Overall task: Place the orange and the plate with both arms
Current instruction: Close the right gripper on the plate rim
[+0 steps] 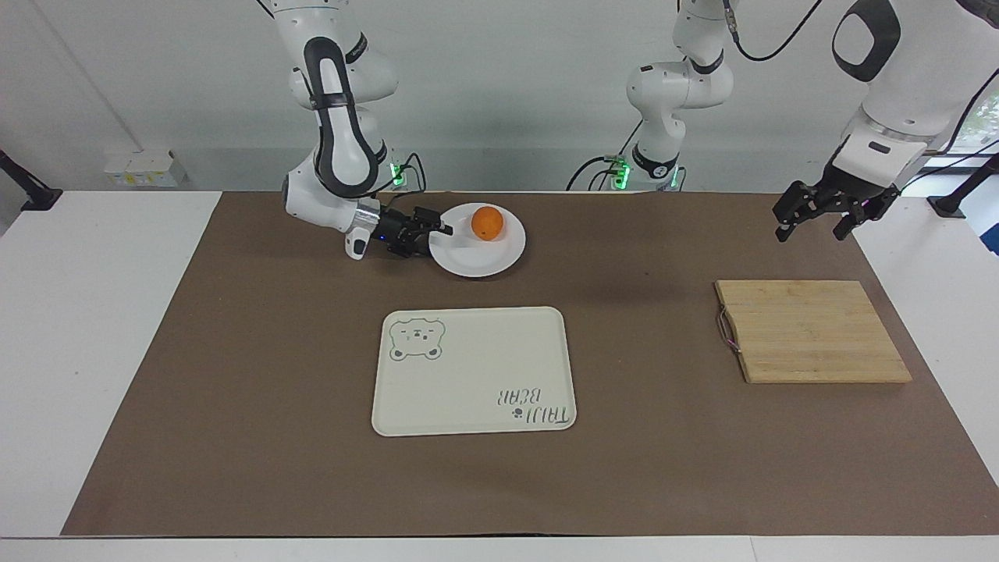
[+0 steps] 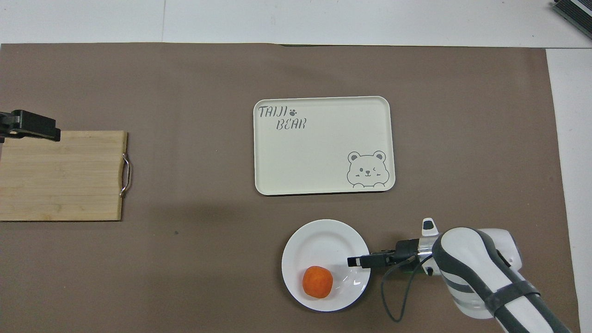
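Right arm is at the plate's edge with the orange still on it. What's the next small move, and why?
Probably close the right end effector on the plate rim. Its open fingers straddle the edge at the right arm's end, and the orange sits clear of them. The left end effector waits, open, above the table.
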